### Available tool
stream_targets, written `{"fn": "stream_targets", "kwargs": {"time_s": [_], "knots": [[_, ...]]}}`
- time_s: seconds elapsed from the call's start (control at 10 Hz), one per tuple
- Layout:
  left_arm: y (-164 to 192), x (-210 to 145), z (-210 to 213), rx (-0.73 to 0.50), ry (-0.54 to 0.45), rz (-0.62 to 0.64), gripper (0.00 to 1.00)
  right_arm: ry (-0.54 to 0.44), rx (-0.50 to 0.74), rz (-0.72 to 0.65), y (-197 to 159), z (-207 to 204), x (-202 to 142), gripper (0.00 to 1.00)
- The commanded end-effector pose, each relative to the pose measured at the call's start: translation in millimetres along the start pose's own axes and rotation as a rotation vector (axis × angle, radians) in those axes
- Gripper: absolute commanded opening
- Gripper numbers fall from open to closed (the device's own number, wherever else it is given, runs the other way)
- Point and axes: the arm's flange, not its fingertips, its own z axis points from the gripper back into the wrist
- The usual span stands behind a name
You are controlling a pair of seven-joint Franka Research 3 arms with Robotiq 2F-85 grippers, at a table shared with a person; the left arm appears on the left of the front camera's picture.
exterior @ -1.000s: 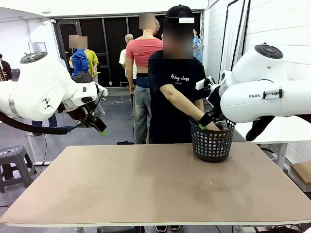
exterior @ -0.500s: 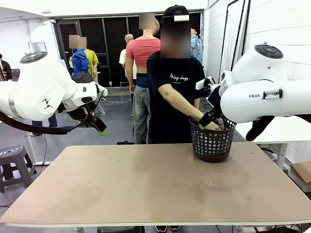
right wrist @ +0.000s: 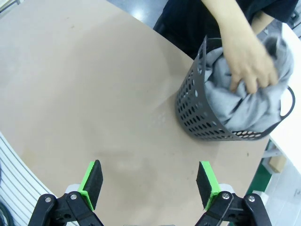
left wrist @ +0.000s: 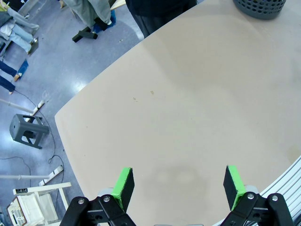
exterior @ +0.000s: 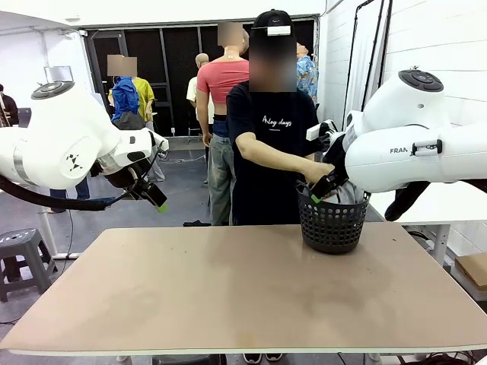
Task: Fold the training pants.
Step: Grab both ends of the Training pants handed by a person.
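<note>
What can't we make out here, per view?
Right wrist view: pants bunched in the basket; waistband and drawstring hidden by folds and the person's hand.
Front view: pants barely show over the basket rim, partly behind the right arm.
Left wrist view: basket cut off by the top edge.

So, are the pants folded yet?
Not yet. Nothing looks done: the training pants are bunched up in the black basket. Right now the person's hand is grabbing them there. The robot's left hand and right hand hang open above the table. Left to do: get the pants onto the table, spread them and fold them.
</note>
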Motion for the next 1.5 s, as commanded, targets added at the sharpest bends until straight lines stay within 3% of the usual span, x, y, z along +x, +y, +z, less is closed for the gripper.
{"fn": "stream_targets", "kwargs": {"time_s": [0.0,1.4], "knots": [[0.1,0.6,0.3,-0.004,-0.002,-0.001,1.0,-0.002,0.005,0.0,0.1,-3.6,-1.7,1.0],[0.1,0.6,0.3,-0.004,-0.002,-0.001,1.0,-0.002,0.005,0.0,0.1,-3.6,-1.7,1.0]]}}
